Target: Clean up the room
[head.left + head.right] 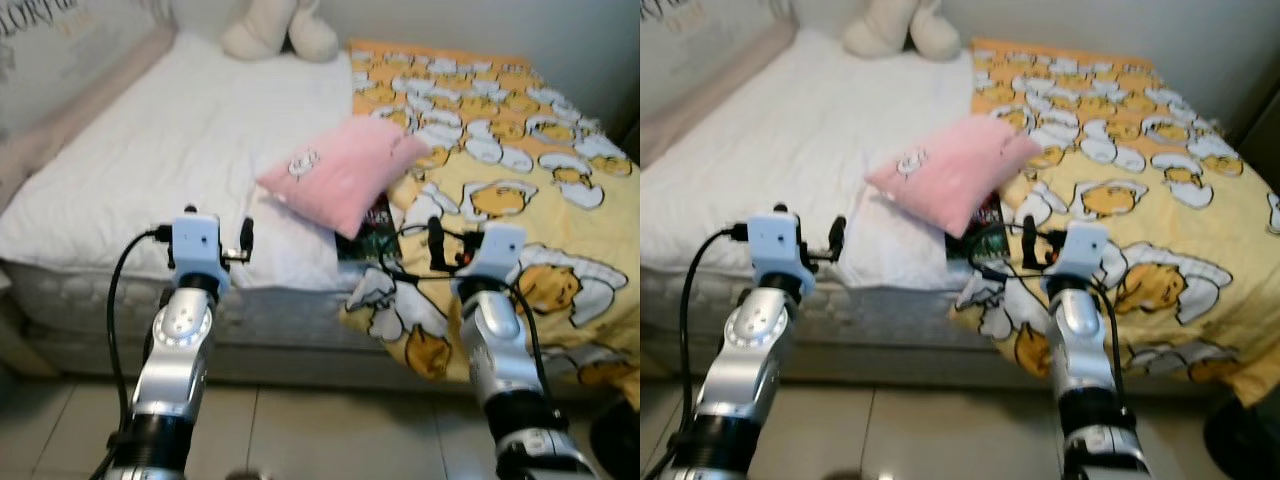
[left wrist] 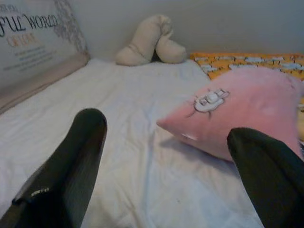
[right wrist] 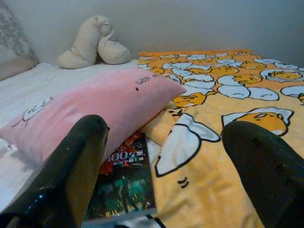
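A pink pillow lies askew in the middle of the bed, half on the white sheet and half on the yellow cartoon-print blanket. A dark magazine pokes out from under its near edge. A beige plush toy rests against the far wall. Both arms are raised at the bed's near edge. My left gripper is open and faces the pillow over the sheet. My right gripper is open too, just short of the magazine and the pillow, holding nothing.
A printed cushion leans along the bed's left side. The mattress edge runs across right in front of my arms. Tiled floor lies below, with a dark object at the lower right.
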{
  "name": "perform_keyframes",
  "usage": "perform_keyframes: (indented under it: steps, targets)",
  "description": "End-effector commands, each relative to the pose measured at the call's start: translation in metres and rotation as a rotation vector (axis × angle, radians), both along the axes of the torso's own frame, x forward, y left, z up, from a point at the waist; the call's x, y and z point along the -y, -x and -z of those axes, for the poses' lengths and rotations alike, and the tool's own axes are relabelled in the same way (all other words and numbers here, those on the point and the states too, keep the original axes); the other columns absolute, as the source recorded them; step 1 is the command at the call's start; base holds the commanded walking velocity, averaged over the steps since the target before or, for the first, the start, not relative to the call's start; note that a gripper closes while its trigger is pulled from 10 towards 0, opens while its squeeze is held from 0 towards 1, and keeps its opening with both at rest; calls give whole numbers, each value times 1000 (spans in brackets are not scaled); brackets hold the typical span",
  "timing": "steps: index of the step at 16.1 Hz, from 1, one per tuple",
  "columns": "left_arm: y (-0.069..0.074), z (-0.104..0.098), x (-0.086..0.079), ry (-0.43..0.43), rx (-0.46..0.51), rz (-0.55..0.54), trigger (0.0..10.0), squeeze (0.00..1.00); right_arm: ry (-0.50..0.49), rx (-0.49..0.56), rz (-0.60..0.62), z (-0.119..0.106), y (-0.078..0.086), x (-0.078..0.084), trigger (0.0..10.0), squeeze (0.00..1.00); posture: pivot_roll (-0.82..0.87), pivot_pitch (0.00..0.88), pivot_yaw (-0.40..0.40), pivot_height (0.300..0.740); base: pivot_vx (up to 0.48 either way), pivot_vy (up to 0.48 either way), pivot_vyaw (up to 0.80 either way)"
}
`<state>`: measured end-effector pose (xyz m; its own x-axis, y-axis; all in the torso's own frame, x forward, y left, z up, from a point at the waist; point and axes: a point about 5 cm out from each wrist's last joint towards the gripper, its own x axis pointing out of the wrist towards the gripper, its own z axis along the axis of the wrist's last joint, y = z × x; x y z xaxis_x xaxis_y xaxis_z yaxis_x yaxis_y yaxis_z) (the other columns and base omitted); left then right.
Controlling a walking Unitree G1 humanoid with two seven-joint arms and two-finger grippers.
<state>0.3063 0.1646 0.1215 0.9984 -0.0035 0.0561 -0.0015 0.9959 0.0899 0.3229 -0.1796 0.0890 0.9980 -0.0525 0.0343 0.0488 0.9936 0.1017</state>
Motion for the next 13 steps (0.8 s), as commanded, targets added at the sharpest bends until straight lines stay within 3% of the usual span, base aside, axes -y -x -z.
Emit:
perform_keyframes:
  steps: [1,13]
  targets:
    - [0,0,-4,-4,-4,-17,10000,0,7,2,-31,-3,-3,-8,10000,0,7,0,-48,740,454,0,0]
    - [-4,-4,3,-11,16,35,10000,0,32,-41,-26,-1,-8,-7,10000,0,12,0,-45,740,477,0,0]
